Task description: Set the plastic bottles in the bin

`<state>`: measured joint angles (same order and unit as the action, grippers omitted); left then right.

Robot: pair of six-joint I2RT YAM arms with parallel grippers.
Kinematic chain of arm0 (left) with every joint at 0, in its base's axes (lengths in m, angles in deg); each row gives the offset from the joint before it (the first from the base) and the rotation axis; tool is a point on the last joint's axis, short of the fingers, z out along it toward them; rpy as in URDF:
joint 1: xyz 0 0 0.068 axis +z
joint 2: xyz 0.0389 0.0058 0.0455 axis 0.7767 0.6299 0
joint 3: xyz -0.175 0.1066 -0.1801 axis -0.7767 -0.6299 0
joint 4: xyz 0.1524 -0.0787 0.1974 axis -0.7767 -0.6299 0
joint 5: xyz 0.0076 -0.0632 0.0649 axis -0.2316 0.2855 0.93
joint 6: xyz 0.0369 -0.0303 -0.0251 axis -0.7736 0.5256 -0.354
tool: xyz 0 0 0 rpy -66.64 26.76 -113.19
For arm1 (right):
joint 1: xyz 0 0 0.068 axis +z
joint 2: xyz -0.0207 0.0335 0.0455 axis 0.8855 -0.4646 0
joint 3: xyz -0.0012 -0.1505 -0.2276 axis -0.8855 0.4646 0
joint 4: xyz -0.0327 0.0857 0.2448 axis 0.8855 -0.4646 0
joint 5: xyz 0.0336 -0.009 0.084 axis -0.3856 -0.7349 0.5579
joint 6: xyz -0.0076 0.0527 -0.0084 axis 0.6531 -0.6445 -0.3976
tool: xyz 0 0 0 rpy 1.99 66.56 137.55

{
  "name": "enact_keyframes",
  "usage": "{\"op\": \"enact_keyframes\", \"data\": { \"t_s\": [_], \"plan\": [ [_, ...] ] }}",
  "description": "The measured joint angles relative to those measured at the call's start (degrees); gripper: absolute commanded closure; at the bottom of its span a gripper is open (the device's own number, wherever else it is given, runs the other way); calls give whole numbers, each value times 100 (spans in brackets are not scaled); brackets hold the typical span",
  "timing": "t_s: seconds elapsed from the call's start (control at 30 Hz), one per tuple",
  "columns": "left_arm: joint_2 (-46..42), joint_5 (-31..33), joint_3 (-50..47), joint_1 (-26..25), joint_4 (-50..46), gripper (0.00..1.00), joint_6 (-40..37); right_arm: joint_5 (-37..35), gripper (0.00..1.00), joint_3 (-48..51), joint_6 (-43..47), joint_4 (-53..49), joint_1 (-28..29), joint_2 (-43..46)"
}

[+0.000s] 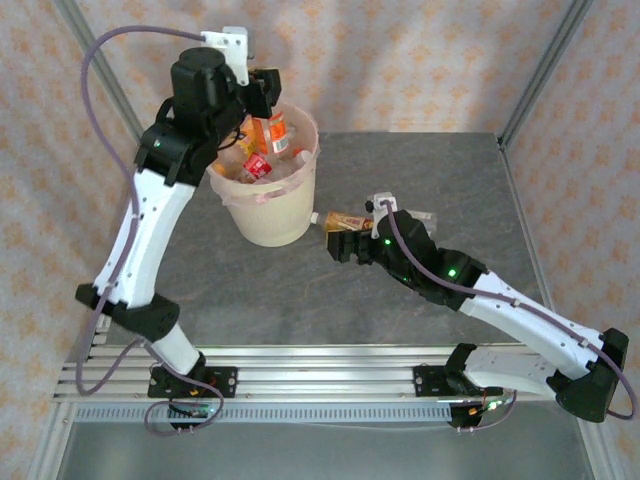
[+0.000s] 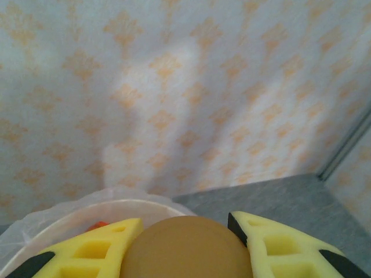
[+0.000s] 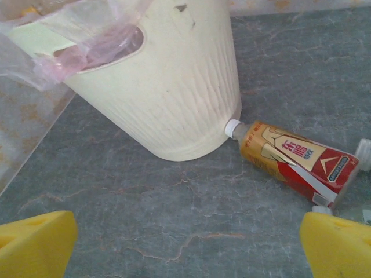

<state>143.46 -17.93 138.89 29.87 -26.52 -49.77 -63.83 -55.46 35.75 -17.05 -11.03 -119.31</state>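
left pincer [image 2: 185, 258] apparently gripping bottle [image 2: 185, 237] over bin [image 1: 265, 215], right pincer [image 3: 185, 246] spread

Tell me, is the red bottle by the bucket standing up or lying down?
Lying down. The bottle rests on its side on the grey table, its white cap pointing at the bucket.

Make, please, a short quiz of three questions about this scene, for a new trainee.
1. True or false: the lying bottle on the table points its white cap toward the bin.
2. The right pincer is: A) open, B) shut on a cap, C) inside a box.
3. Fill in: the left pincer grips a brownish bottle above the ___.
Key: 1 true; 2 A; 3 bin.
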Motion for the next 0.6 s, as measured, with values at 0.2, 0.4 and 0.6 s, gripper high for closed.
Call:
{"op": "enact_keyframes", "data": {
  "t_s": [0.2,0.4,0.6],
  "plan": [
    [1043,149,857,214,-800,87,-358,-133,1,0,-140,-162,0,68],
    [1565,153,1095,354,-1366,86,-579,-553,1,0,-476,-437,0,164],
    [1770,153,1113,426,-1670,74,-743,-1121,1,-79,-1073,-1054,-17,114]
  ]
}}
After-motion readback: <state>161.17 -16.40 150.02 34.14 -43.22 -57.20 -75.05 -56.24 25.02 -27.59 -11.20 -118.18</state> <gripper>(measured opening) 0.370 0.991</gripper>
